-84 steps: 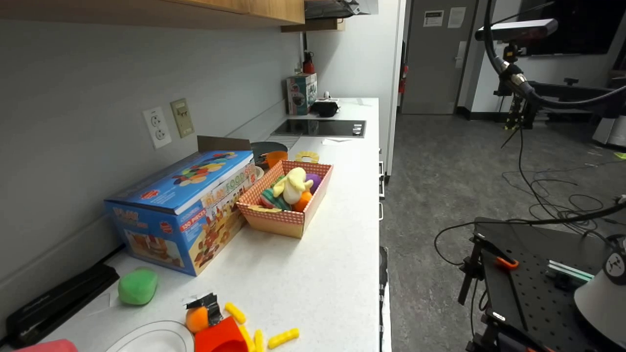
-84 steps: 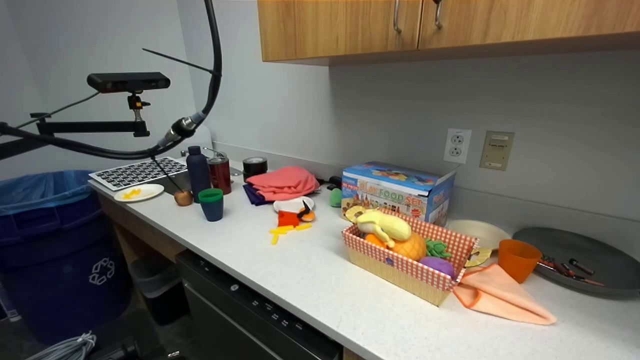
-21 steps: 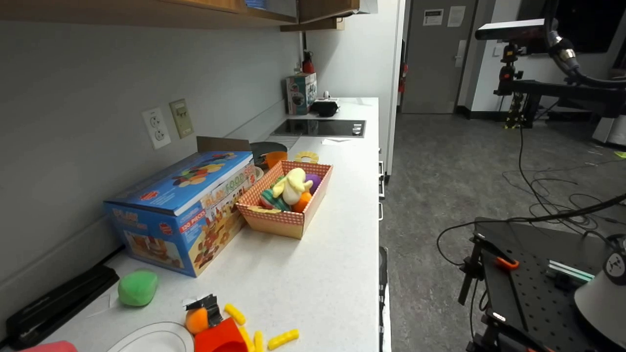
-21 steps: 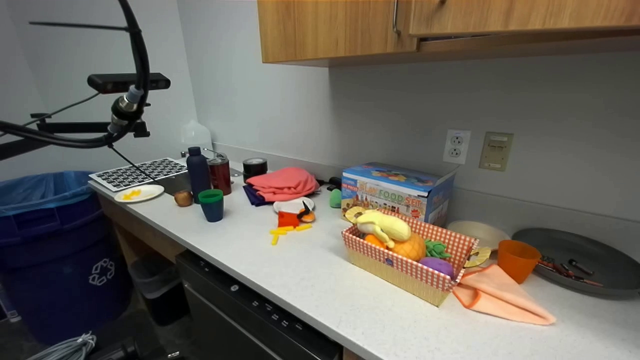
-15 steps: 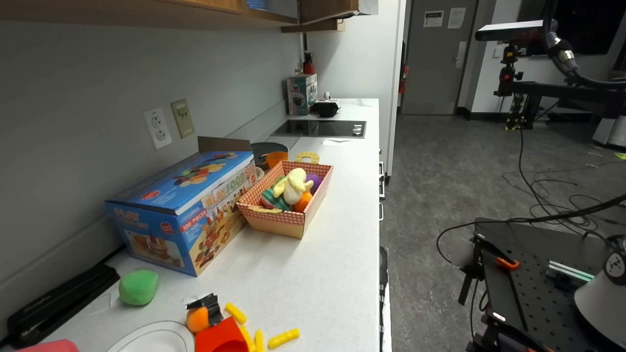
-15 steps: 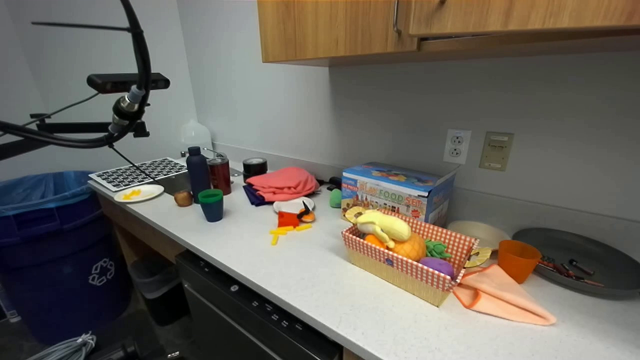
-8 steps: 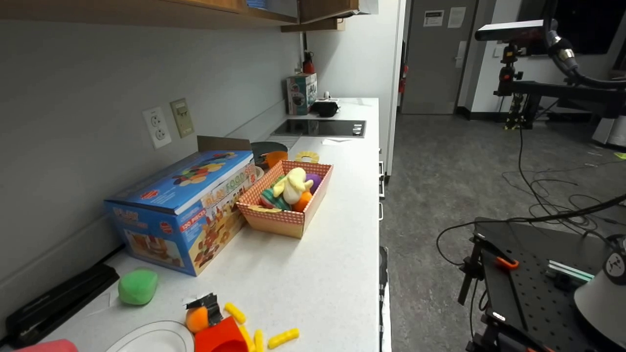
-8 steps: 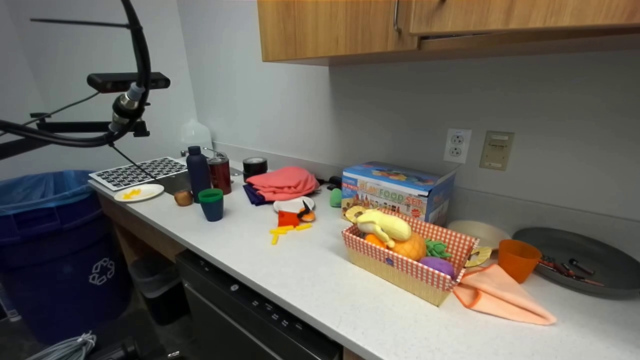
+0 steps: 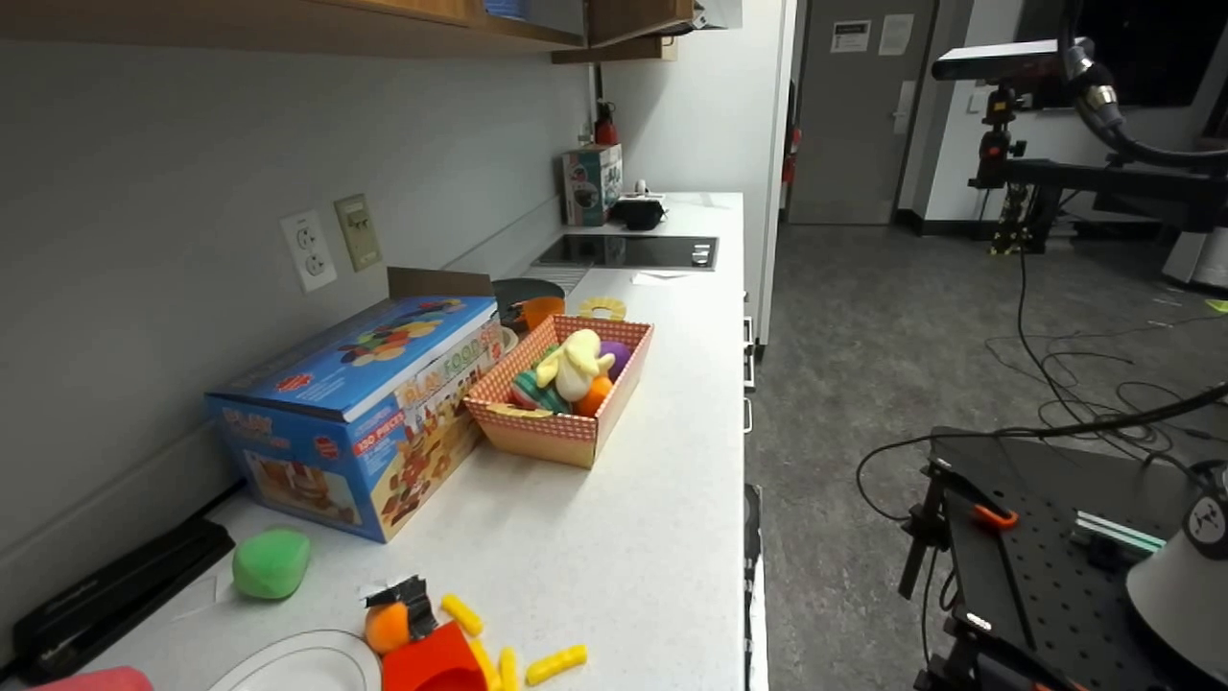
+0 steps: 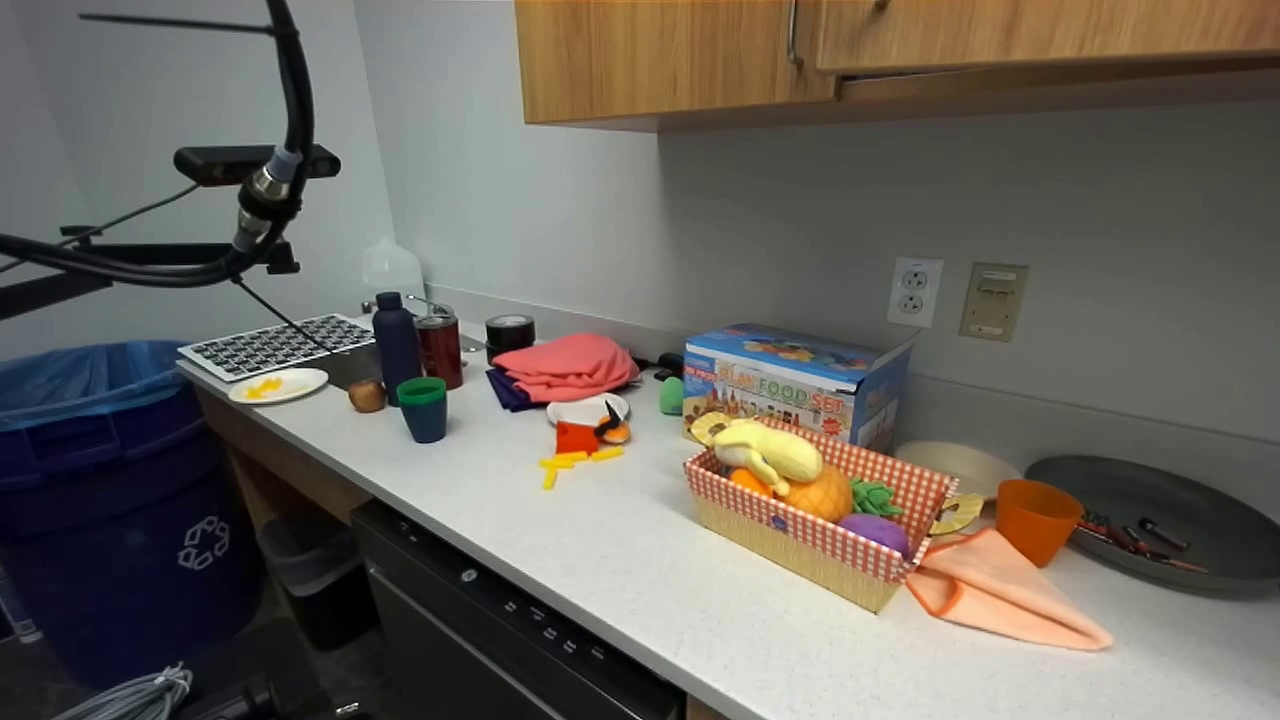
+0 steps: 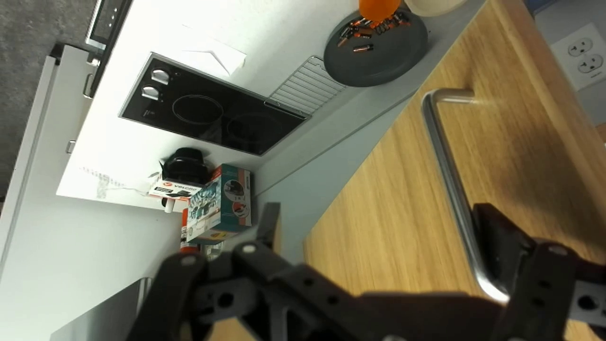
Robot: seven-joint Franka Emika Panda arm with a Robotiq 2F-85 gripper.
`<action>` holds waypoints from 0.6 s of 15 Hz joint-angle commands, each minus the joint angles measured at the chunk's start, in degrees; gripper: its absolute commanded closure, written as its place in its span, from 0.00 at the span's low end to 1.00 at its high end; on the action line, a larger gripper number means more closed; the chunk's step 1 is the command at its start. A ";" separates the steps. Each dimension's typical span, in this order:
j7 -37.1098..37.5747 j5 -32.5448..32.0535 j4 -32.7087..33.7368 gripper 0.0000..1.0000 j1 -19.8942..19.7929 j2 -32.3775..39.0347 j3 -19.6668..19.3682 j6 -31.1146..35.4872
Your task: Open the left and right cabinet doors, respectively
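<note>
- Standing open at the far end of the upper cabinet, the right cabinet door is seen in an exterior view, with part of the interior laid bare and something blue glimpsed inside
- On the counter in that view, a blue play food box is placed near the wall on the left, with a checked basket of toy food set just beside it
- In an exterior view, the left cabinet door is found closed, while the right cabinet door is shown ajar, with a narrow dark gap left under its lower edge
- In the wrist view, the front of the right cabinet door is faced by the gripper, whose fingers are spread wide; the metal handle is seen between them, close by the finger on the right, though whether it is touched cannot be told
- Farther off on the left, a black cooktop is shown
</note>
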 commanded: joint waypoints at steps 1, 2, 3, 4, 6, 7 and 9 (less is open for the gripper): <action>12.72 -10.27 4.83 0.00 -4.97 8.58 9.08 -1.67; 17.40 -14.34 5.66 0.00 -5.32 9.96 11.05 -1.20; 22.23 -19.05 6.86 0.00 -5.37 11.65 13.06 -2.08; 26.78 -23.29 7.61 0.00 -7.09 13.69 16.59 -3.20; 36.33 -31.21 9.95 0.00 -7.25 19.16 21.27 -7.52; 40.60 -36.09 11.97 0.00 -1.13 22.87 18.05 -11.19; 47.10 -43.25 17.17 0.00 3.85 29.34 16.80 -15.93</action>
